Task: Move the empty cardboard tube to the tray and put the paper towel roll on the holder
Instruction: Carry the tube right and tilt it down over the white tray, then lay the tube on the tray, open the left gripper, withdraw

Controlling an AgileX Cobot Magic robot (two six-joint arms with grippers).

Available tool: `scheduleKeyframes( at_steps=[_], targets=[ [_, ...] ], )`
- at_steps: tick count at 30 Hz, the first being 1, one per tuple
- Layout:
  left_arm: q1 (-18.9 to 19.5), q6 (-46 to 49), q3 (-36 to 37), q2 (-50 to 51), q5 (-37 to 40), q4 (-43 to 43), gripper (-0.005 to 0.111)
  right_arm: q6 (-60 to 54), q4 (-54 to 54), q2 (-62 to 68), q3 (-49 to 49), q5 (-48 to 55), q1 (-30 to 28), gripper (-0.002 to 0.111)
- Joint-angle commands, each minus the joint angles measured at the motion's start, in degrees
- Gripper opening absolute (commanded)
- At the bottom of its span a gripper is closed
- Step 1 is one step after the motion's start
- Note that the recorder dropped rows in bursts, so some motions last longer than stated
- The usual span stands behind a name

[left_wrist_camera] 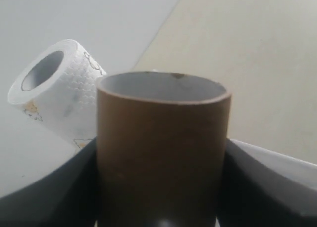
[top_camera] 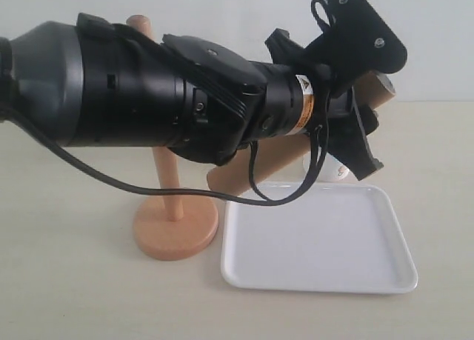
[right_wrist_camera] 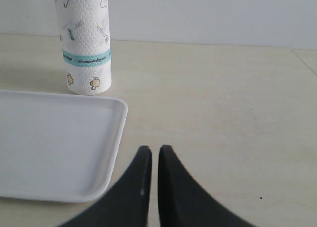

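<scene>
The left pincer [left_wrist_camera: 161, 190] is clamped on the long brown hollow cardboard tube [left_wrist_camera: 163, 138]. Its dark fingers [left_wrist_camera: 54, 197] press on both sides of the tube, whose open end faces the wrist camera. In the exterior view the tube runs on a slant from the upper right of the frame down toward the centre. The black arm covers its middle. Its low end seems to hang just above the back left corner of the flat glossy white square tray [top_camera: 318, 244], though the angle leaves that unsure. The tray lies in the lower right of that view with nothing on it.

Left of the tray stands the orange-brown wooden holder [top_camera: 176, 225]. Its slim post rises behind the arm, and its round disc base sits just beside the tray.

The right pincer [right_wrist_camera: 154, 153] is drawn narrow, with its two black fingertips almost touching and nothing between them. It hangs low in the right wrist view over the pale beige tabletop [right_wrist_camera: 223, 88], near the tray's corner.

The thick white paper towel roll with cartoon prints and a teal band [right_wrist_camera: 86, 44] stands upright on the table in the upper left of that view, just beyond the tray's rim.
</scene>
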Motion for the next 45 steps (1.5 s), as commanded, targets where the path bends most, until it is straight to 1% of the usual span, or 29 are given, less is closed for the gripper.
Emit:
scheduleKeyframes(
  at_steps=[1, 3, 5, 8, 10, 11, 13, 18, 22, 24, 28, 37, 40, 42, 43, 44, 45],
  targets=[
    [-0.3, 9.5, -0.4, 1.0, 4.0, -5.5, 0.004, -0.2, -0.3, -0.3, 0.0, -0.6, -0.1, 0.005],
    [-0.3, 14.6, -0.4, 1.6, 4.6, -9.8, 0.004, -0.2, -0.3, -0.3, 0.0, -0.6, -0.1, 0.005],
    [-0.5, 23.3, -0.4, 2.5, 4.9, -16.4, 0.004, -0.2, -0.3, -0.3, 0.0, -0.6, -0.1, 0.005],
    [-1.9, 36.6, -1.1, 4.2, 7.1, -26.9, 0.004, -0.2, -0.3, -0.3, 0.0, -0.6, -0.1, 0.005],
    [-3.1, 43.0, -2.4, 5.6, 9.5, -31.3, 0.004, -0.2, -0.3, -0.3, 0.0, -0.6, -0.1, 0.005],
    [-3.6, 44.6, -3.0, 6.1, 10.4, -32.0, 0.004, -0.2, -0.3, -0.3, 0.0, -0.6, -0.1, 0.005],
    [-4.6, 45.4, -4.2, 6.8, 10.8, -32.1, 0.004, -0.2, -0.3, -0.3, 0.0, -0.6, -0.1, 0.005],
    [-5.6, 45.7, -7.2, 8.9, 8.7, -32.6, 0.004, -0.2, -0.3, -0.3, 0.0, -0.6, -0.1, 0.005],
    [-5.6, 50.6, -9.1, 12.0, 11.4, -32.6, 0.004, -0.2, -0.3, -0.3, 0.0, -0.6, -0.1, 0.005],
    [-5.6, 51.9, -9.5, 13.3, 13.3, -32.6, 0.004, -0.2, -0.3, -0.3, 0.0, -0.6, -0.1, 0.005],
    [-5.6, 51.6, -9.6, 14.9, 15.8, -32.6, 0.004, -0.2, -0.3, -0.3, 0.0, -0.6, -0.1, 0.005],
    [-5.6, 51.7, -9.6, 15.1, 15.4, -40.2, 0.004, -0.2, -0.3, -0.3, 0.0, -0.6, -0.1, 0.005],
    [-5.6, 51.7, -9.6, 15.1, 15.4, -40.2, 0.005, -0.2, -0.3, -0.3, 0.0, -0.6, -0.1, 0.005],
    [-5.6, 51.7, -9.6, 15.1, 15.4, -41.3, 0.016, -0.2, -0.3, -0.3, 0.0, -0.6, -0.1, 0.005],
    [-5.6, 51.7, -9.6, 15.1, 15.4, -42.8, 0.028, -0.2, -0.3, -0.3, 0.0, -0.6, -0.1, 0.005],
    [-5.6, 51.7, -9.6, 15.1, 15.4, -43.4, 0.038, -0.2, -0.3, -0.3, 0.0, -0.6, -0.1, 0.005],
    [-5.6, 51.7, -9.6, 15.1, 15.4, -43.9, 0.043, -0.2, -0.3, -0.3, 0.0, -0.6, -0.1, 0.005]
  ],
)
